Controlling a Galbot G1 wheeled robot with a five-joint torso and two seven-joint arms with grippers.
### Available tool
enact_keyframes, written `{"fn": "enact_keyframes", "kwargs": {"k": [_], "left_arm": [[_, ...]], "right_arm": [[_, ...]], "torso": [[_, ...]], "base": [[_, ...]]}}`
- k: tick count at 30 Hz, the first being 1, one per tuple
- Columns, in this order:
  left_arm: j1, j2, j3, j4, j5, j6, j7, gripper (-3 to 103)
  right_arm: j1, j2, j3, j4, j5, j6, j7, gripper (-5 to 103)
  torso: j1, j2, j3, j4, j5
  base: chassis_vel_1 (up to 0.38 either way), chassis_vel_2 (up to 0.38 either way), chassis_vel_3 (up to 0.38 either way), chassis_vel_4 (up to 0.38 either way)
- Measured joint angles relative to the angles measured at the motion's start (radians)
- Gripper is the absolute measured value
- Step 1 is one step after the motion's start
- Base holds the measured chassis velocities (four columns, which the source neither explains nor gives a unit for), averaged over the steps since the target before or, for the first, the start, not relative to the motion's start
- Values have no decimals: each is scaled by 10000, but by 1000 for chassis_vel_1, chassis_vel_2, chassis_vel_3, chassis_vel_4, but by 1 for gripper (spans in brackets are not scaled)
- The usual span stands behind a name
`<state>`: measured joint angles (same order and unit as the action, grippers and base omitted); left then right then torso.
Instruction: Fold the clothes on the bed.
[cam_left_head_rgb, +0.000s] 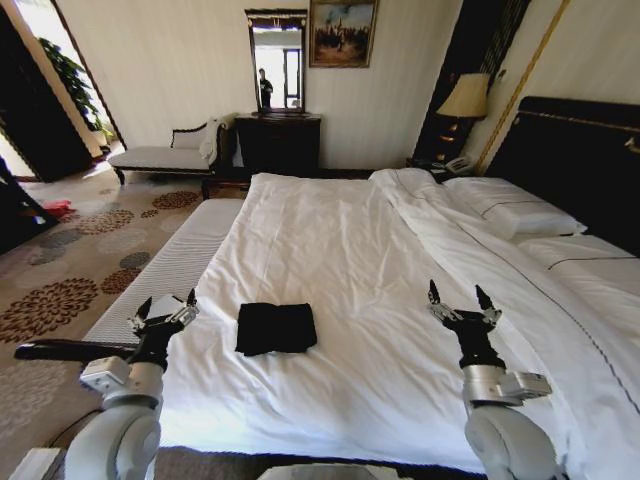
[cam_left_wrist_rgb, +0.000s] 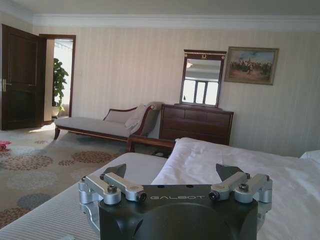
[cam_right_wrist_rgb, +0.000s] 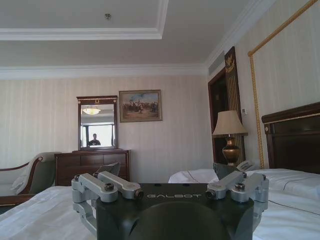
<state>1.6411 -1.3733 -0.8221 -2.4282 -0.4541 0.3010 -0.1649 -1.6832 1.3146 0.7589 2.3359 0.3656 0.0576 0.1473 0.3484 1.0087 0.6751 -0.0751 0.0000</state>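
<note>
The clothes (cam_left_head_rgb: 276, 327) lie as a small, neat black folded rectangle on the white duvet of the bed (cam_left_head_rgb: 330, 240), near its foot edge. My left gripper (cam_left_head_rgb: 167, 308) hovers open over the bed's left edge, left of the clothes and apart from them. To the right of the clothes, my right gripper (cam_left_head_rgb: 460, 303) is raised above the duvet, open, with nothing between its fingers. Both grippers point toward the far wall. In the left wrist view the left gripper (cam_left_wrist_rgb: 172, 176) stands open; in the right wrist view the right gripper (cam_right_wrist_rgb: 167, 174) stands open too.
A striped bench (cam_left_head_rgb: 165, 275) runs along the bed's left side. Pillows (cam_left_head_rgb: 505, 208) and the dark headboard (cam_left_head_rgb: 585, 165) lie at right. A chaise (cam_left_head_rgb: 165, 155), dresser with mirror (cam_left_head_rgb: 277, 140) and lamp (cam_left_head_rgb: 465, 100) line the far wall. Patterned carpet (cam_left_head_rgb: 60, 260) spreads left.
</note>
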Motion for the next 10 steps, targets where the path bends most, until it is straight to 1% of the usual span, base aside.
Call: {"fn": "enact_keyframes", "kwargs": {"k": [10], "left_arm": [[1, 23, -6, 2, -37, 3, 0, 100]], "right_arm": [[34, -23, -38, -13, 37, -43, 28, 100]], "torso": [[0, -1, 0, -1, 0]], "base": [[0, 0, 0, 0]]}}
